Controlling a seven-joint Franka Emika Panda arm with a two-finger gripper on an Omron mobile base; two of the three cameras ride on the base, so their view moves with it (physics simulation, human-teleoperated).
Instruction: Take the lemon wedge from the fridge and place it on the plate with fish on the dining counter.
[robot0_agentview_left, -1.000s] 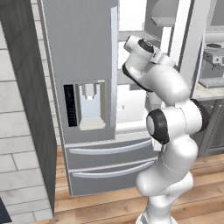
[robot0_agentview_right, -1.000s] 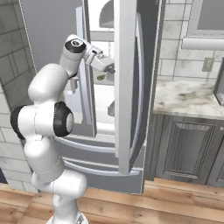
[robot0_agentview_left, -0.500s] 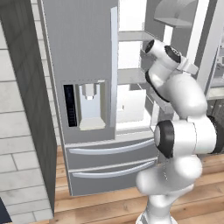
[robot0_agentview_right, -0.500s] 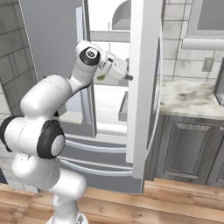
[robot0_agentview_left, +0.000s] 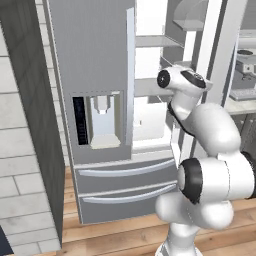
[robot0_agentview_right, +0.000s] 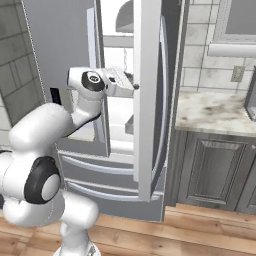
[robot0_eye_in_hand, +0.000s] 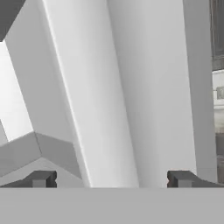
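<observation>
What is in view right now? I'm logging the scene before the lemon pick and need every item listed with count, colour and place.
fridge: one, grey steel, left door shut, right door swung open, white interior.
door dispenser: one, dark panel with pale recess, on the shut left door.
bottom drawers: two, grey, below the doors.
side counter: one, veined marble top, right of the fridge.
cabinet: one, dark grey, under that counter.
wall: pale tile behind the counter, grey brick at far left.
floor: wood planks.
arm: one, white with dark joints, reaching toward the fridge opening.
claw: one, dark tips spread open, empty, facing the white door edge.
</observation>
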